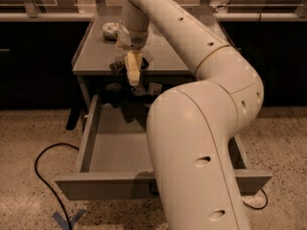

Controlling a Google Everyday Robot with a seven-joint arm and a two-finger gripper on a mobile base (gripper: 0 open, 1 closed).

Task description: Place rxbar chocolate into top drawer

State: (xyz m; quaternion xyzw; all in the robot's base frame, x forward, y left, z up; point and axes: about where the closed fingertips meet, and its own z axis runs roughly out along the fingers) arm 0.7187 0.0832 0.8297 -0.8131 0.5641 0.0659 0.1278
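My gripper (134,75) hangs at the front edge of the grey table top (96,56), fingers pointing down and wide open. A dark flat bar, the rxbar chocolate (118,66), shows crosswise on both sides of the fingers and lies on the table top under them. The top drawer (144,185) is pulled wide open below and in front of the table. Its grey inside (112,145) shows nothing in it where visible. My arm hides the drawer's right half and its handle.
A white wrinkled packet (111,30) lies at the back left of the table top. A black cable (41,176) loops on the speckled floor left of the drawer. Dark cabinets stand on both sides. Blue tape (69,219) marks the floor in front.
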